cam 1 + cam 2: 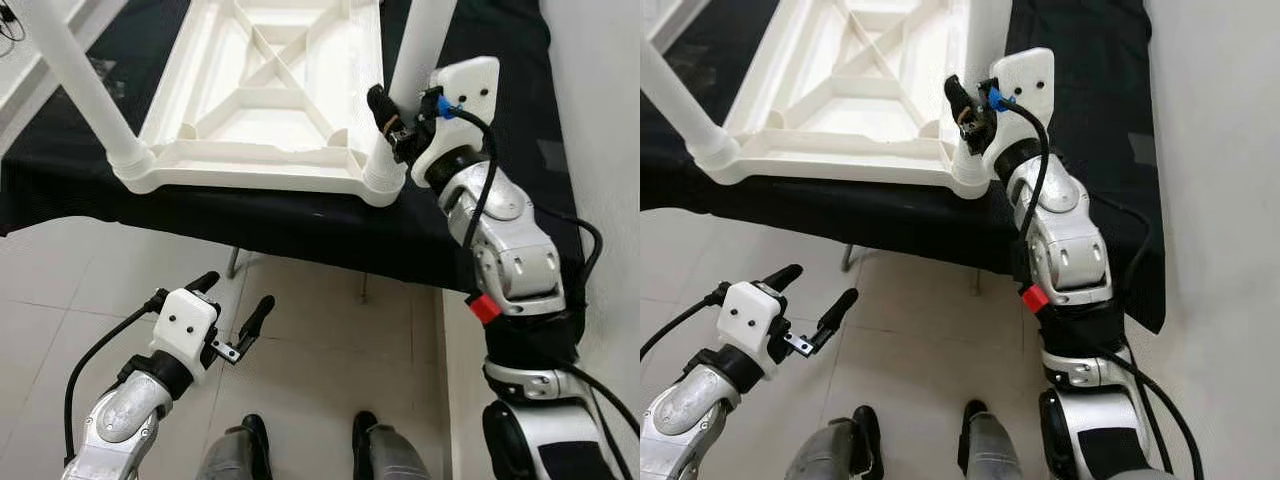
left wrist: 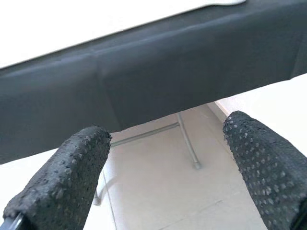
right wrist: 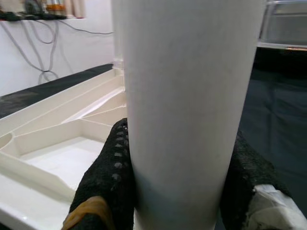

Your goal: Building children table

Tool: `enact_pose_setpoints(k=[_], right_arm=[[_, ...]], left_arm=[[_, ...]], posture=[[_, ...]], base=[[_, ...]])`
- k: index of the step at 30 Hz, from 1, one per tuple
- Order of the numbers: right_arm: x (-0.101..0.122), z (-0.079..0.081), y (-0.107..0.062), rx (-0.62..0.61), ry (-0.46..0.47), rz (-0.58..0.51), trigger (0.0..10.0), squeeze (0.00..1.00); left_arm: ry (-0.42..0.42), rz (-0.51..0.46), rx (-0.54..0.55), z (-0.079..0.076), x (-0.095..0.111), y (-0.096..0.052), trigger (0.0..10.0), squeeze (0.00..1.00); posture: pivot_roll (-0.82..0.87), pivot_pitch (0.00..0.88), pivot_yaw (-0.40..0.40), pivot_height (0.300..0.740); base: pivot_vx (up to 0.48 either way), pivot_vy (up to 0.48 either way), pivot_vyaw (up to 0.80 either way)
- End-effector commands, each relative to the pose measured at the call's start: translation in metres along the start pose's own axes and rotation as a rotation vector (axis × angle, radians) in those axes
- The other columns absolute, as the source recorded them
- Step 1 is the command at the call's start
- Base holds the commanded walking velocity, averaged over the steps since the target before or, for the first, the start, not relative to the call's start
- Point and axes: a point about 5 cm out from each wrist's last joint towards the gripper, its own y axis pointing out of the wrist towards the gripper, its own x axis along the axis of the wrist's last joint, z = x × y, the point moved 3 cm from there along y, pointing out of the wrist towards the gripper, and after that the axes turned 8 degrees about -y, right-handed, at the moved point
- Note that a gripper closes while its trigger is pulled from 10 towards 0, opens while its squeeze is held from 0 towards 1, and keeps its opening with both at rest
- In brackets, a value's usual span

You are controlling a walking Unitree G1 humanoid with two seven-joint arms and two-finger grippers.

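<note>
On the near edge of the black-covered desk (image 1: 300, 225), a white plastic children's tabletop (image 1: 265, 100) is lying upside down, its ribbed underside facing up with crossing diagonal braces inside a rectangular frame. Round sockets are sitting at its two near corners, both reaching the desk's edge. A white tubular leg (image 1: 80, 80) is standing in the near-left socket and slanting up toward the left. A second, right leg (image 1: 425, 45) is rising from the near-right socket (image 1: 380, 180), smooth, matte and cylindrical.

The right gripper (image 1: 392, 125) is clamping this right leg just above its socket; in the right wrist view the two black dotted fingers (image 3: 112, 177) are pressing against opposite sides of the tube (image 3: 187, 110). The silver right arm (image 1: 510, 250) is reaching up alongside the desk's right side.

The left gripper (image 1: 232, 310) is hovering in front of the desk's near edge, over pale floor tiles (image 1: 330, 340), with its fingers spread apart and holding nothing. Between them, the left wrist view is showing the hanging black cloth (image 2: 144, 86) and a thin metal desk leg (image 2: 188, 139). Two dark shoes (image 1: 310, 440) are standing on the tiles underneath.
</note>
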Motion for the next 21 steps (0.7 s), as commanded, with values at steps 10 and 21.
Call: enact_pose_setpoints(k=[10, 21], right_arm=[[-0.037, 0.016, -0.009, -0.076, 0.034, 0.173, 1.5, 0.00], [-0.012, 0.023, -0.006, -0.021, 0.061, 0.050, 10.0, 1.00]], left_arm=[[-0.002, 0.022, 0.000, -0.003, -0.008, -0.003, 10.0, 0.00], [0.002, 0.020, 0.003, -0.003, -0.008, -0.004, 10.0, 0.00]], posture=[[0.03, 0.298, -0.013, 0.740], [0.03, 0.300, -0.014, 0.740]], base=[[0.000, 0.000, 0.00], [0.000, 0.000, 0.00]])
